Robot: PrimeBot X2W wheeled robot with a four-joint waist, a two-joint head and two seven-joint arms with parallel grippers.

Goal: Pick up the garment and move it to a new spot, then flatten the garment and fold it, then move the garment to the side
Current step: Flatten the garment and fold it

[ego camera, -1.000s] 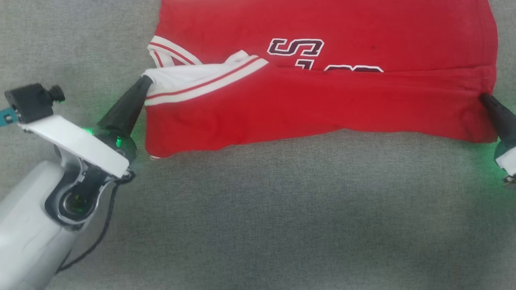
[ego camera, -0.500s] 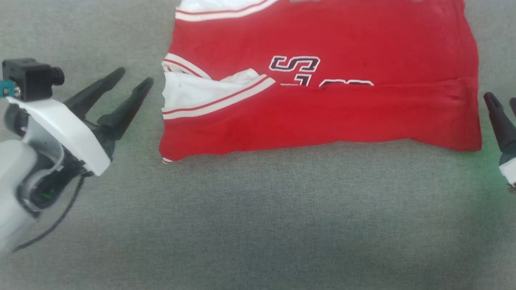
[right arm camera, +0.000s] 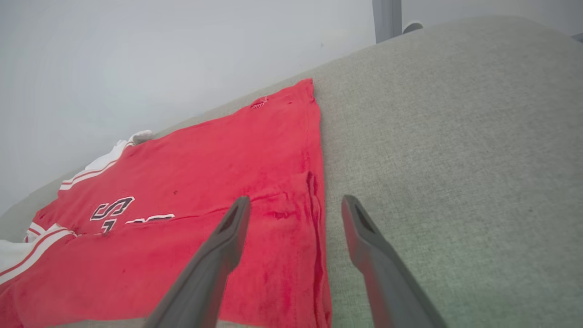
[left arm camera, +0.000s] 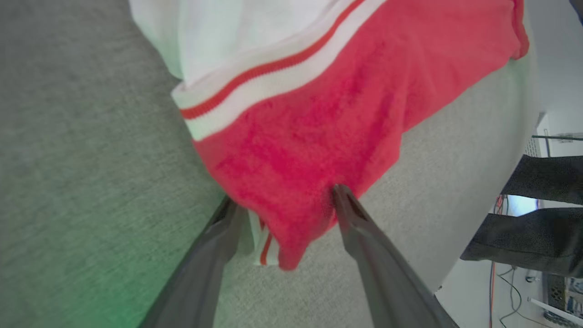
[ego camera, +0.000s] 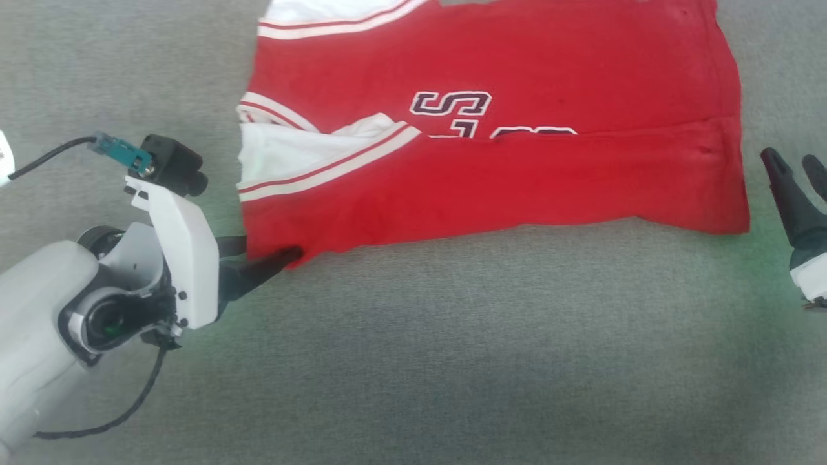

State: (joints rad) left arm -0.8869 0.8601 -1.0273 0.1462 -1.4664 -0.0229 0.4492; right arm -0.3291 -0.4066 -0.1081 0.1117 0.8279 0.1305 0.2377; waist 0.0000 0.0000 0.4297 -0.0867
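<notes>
Garment [ego camera: 491,168]: red jersey lying on the grey fabric surface [ego camera: 452,361], near half folded up over the lettering.
Left gripper [left arm camera: 282,196]: let go of the white sleeve a second ago; now spread, straddling the near left corner, seemingly brushing it.
Right gripper [ego camera: 789,158]: also released, fingers apart, just beside the right edge.
Meaning: first fold looks set; next fold pending.

Left forearm [ego camera: 32,316] is pale grey with white wrist bracket [ego camera: 187,258], small black camera [ego camera: 169,169], teal connector [ego camera: 121,154] and looping black cable [ego camera: 139,400]; fingers [ego camera: 265,266] are long, dark, tapered.
</notes>
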